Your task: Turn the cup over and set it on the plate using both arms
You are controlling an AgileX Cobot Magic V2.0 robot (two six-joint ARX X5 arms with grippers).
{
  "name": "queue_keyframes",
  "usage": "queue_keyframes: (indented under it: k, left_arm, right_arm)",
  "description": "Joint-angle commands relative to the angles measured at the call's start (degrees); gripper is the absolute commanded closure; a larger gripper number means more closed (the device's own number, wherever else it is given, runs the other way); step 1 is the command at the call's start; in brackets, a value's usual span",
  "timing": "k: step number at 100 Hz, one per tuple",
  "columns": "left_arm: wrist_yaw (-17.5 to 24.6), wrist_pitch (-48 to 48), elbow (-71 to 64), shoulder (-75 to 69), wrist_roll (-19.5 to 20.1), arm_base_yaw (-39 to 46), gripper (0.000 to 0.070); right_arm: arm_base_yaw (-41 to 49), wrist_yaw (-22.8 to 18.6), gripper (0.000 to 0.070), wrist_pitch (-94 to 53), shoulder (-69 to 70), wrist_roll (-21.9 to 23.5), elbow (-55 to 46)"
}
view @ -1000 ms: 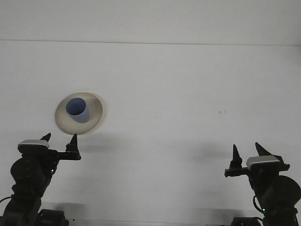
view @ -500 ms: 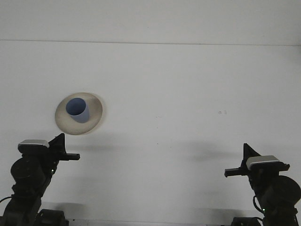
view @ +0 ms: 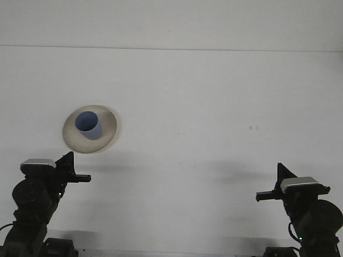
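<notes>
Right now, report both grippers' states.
Left gripper: shut, holding nothing.
Right gripper: shut, holding nothing.

A plain white surface (view: 203, 107) is seen filling nearly the whole view. A faint horizontal seam is seen far beyond the grippers, where a white wall (view: 171, 21) begins. Soft, even lighting is cast, with dim shadows.

The cup (view: 89, 124) stands mouth-up on the plate (view: 109, 127). My left gripper (view: 67, 161) sits just below the plate, my right gripper (view: 282, 172) far right of it, both closed.
</notes>
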Motion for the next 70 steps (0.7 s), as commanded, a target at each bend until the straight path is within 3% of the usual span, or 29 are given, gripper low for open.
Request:
queue_keyframes:
  k: [1, 48, 70]
  left_arm:
    - [0.3, 0.5, 0.7, 0.2, -0.1, -0.1, 0.0688]
    - [0.3, 0.7, 0.7, 0.1, 0.0, -0.1, 0.0688]
    - [0.3, 7.3, -2.2, -4.0, 0.0, -0.4, 0.0688]
  right_arm:
    - [0.0, 0.0, 0.07, 0.5, -0.1, 0.6, 0.5]
    - [0.0, 0.0, 0.07, 0.5, -0.1, 0.6, 0.5]
    - [0.0, 0.0, 0.07, 0.5, -0.1, 0.6, 0.5]
